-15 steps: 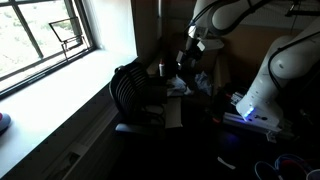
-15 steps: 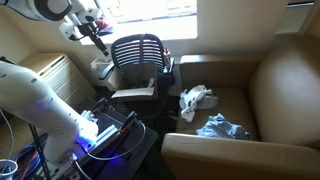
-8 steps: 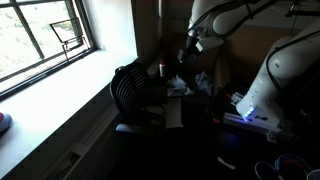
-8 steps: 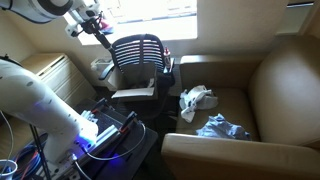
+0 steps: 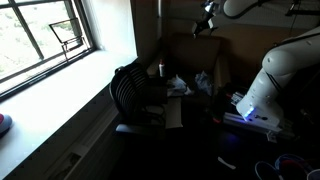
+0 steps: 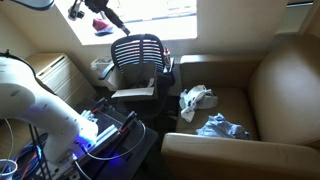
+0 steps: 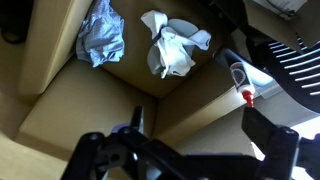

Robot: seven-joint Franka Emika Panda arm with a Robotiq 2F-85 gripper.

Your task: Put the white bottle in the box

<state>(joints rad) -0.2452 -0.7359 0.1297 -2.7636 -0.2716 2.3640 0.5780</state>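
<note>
The gripper [image 7: 185, 158], jaws spread and empty, had risen high above the chair [image 6: 140, 52], leaving the bottle [image 7: 240, 83] ungrasped just outside the box [image 7: 90, 110], a spot the wrist view made plain, while both exterior views showed the lifted arm.
</note>
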